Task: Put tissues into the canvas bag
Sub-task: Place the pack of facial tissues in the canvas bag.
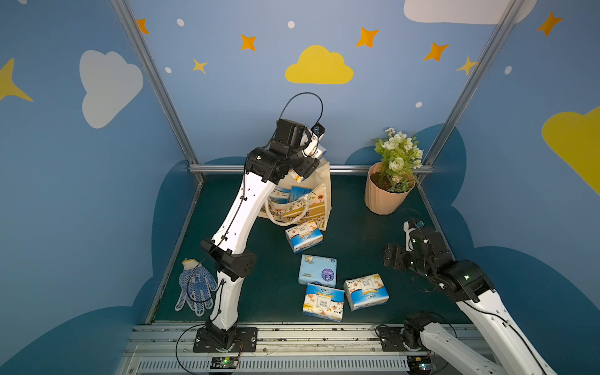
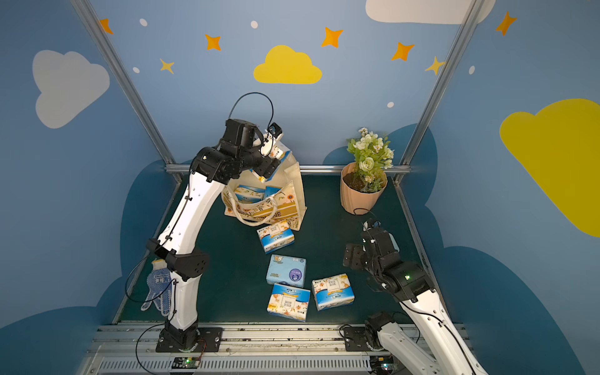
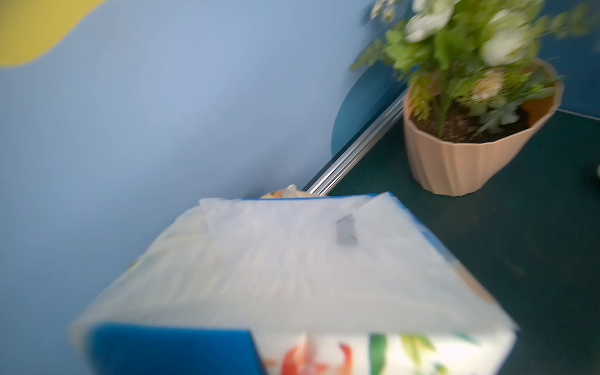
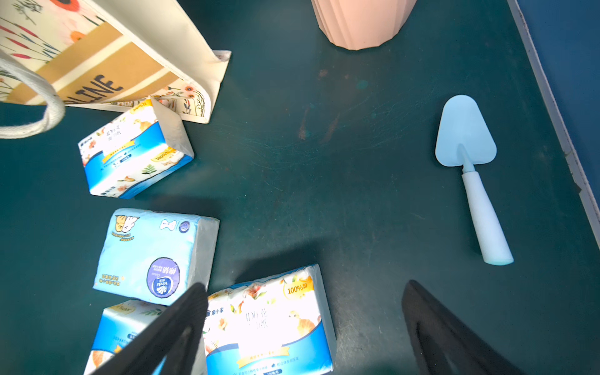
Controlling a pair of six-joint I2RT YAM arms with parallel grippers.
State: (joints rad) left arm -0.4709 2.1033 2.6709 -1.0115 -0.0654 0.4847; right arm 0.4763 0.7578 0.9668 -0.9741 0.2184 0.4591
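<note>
The cream canvas bag [image 1: 311, 207] [image 2: 285, 207] stands open at the back of the table, with two tissue packs [image 1: 289, 194] inside. My left gripper [image 1: 308, 162] hovers above its mouth with a blue-and-white tissue pack [image 1: 319, 152] [image 3: 292, 276] at its jaws. That pack fills the blurred left wrist view and hides the fingers. On the table lie one floral pack [image 1: 303, 237] against the bag's front, a pale blue pack [image 1: 317, 271] [image 4: 149, 253], and two more floral packs [image 1: 323, 302] [image 1: 366, 291]. My right gripper [image 1: 394, 256] [image 4: 303, 287] hangs open over the pack [image 4: 269, 324] nearest it.
A ribbed peach flowerpot [image 1: 386, 194] with white flowers stands at the back right. A pale blue trowel [image 4: 470, 175] lies near the right edge. A dotted work glove [image 1: 194, 285] lies at the front left. A metal rail [image 1: 357, 168] borders the back.
</note>
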